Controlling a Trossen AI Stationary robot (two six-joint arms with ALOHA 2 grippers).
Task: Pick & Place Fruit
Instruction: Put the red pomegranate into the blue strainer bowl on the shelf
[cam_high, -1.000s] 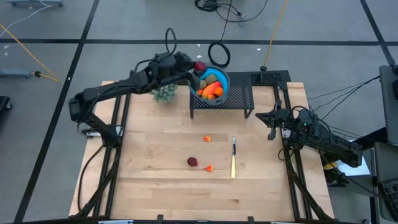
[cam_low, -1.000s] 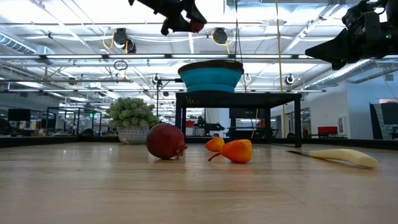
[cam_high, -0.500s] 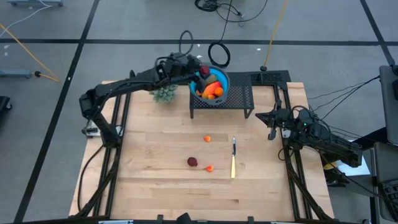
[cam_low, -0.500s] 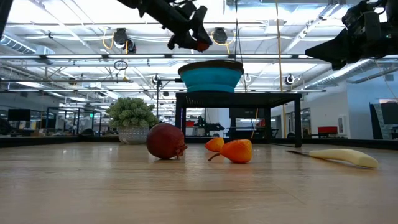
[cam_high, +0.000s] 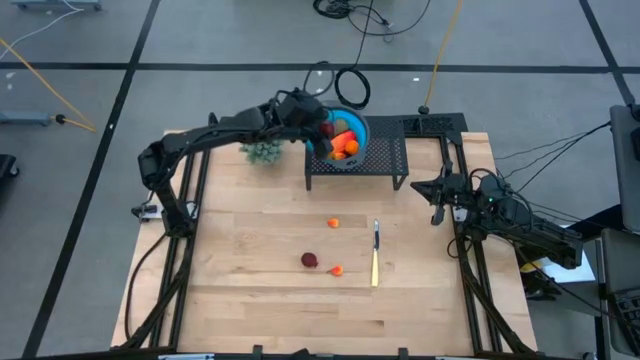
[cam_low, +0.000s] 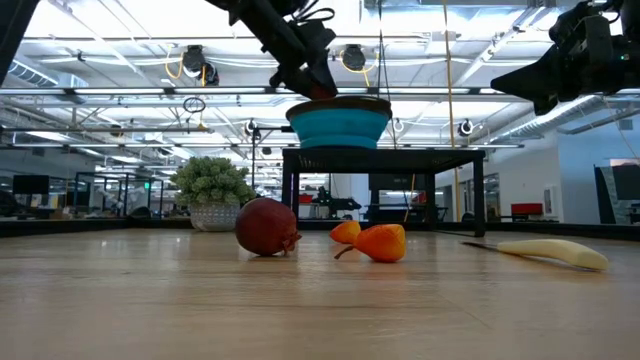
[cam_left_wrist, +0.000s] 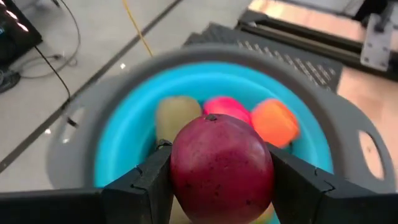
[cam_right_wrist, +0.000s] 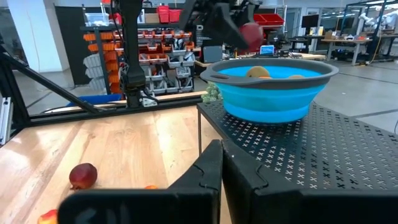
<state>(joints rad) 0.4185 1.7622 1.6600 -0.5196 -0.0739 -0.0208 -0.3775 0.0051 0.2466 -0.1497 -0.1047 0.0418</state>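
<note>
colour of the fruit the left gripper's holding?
Dark red fruit, finely speckled; clearest in the left wrist view.

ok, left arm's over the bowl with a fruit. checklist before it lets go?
1. Left gripper shut on the dark red fruit, a finger on each side: ok.
2. Fruit above the blue bowl, inside the rim: ok.
3. Room in the bowl: it already holds fruit, with blue wall showing around them: ok.
4. Bowl seated on the black rack: ok.
5. Right gripper shut, parked at the right table edge, away from the bowl: ok.
6. Drop height above the fruit in the bowl: cannot tell.
</note>
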